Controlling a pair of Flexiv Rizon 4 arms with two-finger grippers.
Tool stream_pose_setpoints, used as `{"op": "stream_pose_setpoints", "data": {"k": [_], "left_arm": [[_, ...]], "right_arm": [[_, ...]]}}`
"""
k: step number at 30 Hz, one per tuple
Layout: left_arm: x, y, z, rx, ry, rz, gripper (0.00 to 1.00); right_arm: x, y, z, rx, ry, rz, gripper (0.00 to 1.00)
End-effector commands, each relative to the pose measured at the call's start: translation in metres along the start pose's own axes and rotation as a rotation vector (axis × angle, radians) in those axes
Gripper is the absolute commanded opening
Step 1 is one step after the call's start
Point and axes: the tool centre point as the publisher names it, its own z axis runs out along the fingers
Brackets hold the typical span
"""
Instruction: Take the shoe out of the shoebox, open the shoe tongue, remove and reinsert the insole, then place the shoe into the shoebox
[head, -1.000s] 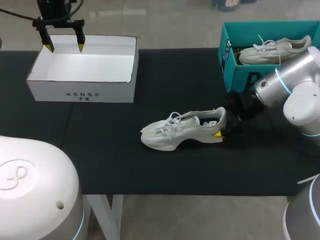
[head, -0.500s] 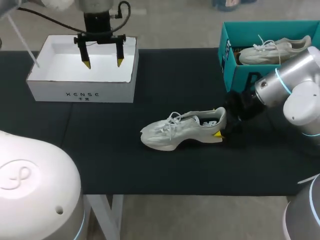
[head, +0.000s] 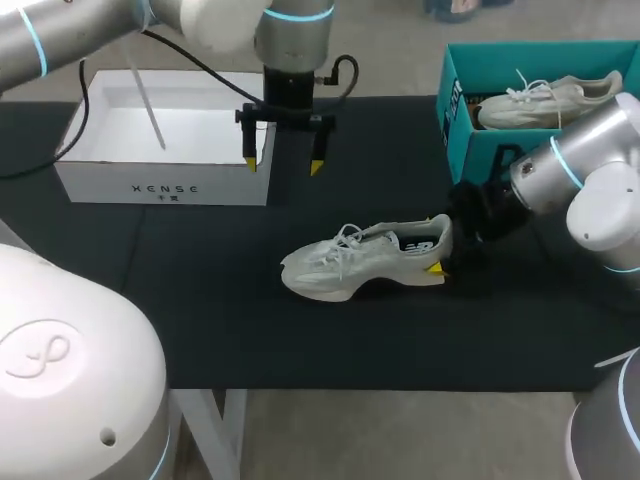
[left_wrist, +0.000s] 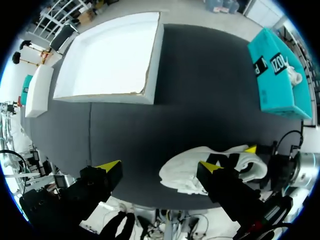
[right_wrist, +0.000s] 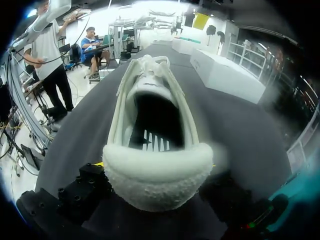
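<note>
Shoe, pale white-grey trainer, lies on its sole near the middle of the black bench, toe toward my left, heel toward my right. Laces are tied loosely over the tongue. The dark insole shows through the opening.

Right gripper is at the heel. In the right wrist view the padded heel collar fills the span between the fingers, with a sliver of yellow tip at each side of it, so the gripper is closed on the shoe's heel. The right arm comes in low from the bench's right side.

Left gripper hangs farther back, above bare bench, fingers pointing down and spread wide with nothing between them. One yellow tip is just beside the right front corner of the white shoebox; the other is over the black surface. From the left wrist view the shoe lies ahead of one finger, apart from it.

White shoebox sits at the far left of the bench, lidless, showing a plain white floor.

Teal shoebox stands at the far right, well apart from the white one, with a second shoe lying inside it.
</note>
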Motion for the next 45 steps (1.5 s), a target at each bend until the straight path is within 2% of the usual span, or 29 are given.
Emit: {"op": "stream_pose_setpoints", "data": {"k": [1, 11, 28, 33, 38, 43, 45], "left_arm": [[0.012, 0.013, 0.011, 0.012, 0.032, 0.008, 1.00], [0.076, 0.039, 0.028, -0.014, 0.078, 0.150, 1.00], [0.076, 0.039, 0.028, -0.014, 0.078, 0.150, 1.00], [0.110, 0.047, 0.012, 0.066, 0.053, 0.189, 1.00], [0.131, 0.056, 0.003, 0.105, 0.048, 0.215, 1.00], [0.141, 0.063, 0.011, 0.098, 0.041, 0.223, 1.00], [0.142, 0.064, 0.018, 0.070, 0.058, 0.212, 1.00]], "right_arm": [[-0.001, 0.000, 0.001, 0.004, 0.001, 0.000, 0.00], [-0.001, 0.000, 0.001, 0.004, 0.001, 0.000, 0.00], [-0.001, 0.000, 0.001, 0.004, 0.001, 0.000, 0.00], [-0.001, 0.000, 0.001, 0.004, 0.001, 0.000, 0.00], [-0.001, 0.000, 0.001, 0.004, 0.001, 0.000, 0.00], [-0.001, 0.000, 0.001, 0.004, 0.001, 0.000, 0.00], [-0.001, 0.000, 0.001, 0.004, 0.001, 0.000, 0.00]]}}
